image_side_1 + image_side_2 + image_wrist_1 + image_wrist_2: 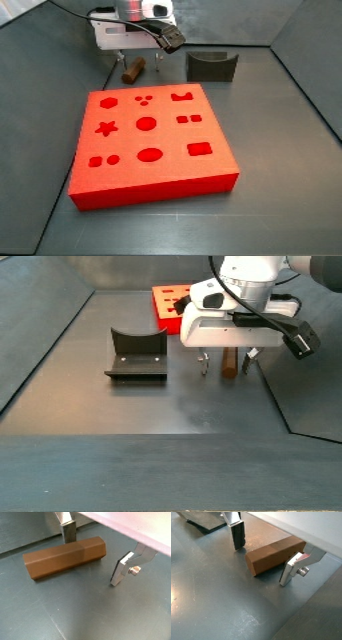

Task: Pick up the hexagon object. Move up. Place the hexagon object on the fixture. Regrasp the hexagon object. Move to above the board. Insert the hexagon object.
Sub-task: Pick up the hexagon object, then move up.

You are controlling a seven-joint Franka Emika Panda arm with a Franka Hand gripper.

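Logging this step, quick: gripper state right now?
Gripper: open, low over the floor, fingers straddling the hexagon object, not clamped on it.

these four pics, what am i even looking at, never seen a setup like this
This is a robot arm with a two-finger gripper. Two cameras ride on its wrist and look down past the silver fingers. Two others watch from beside the table. On the grey floor lie a brown hexagon object, a large red board with shaped holes, and a dark fixture. The gripper is open, its fingers either side of the brown piece, which lies on the floor. Nothing is held yet.
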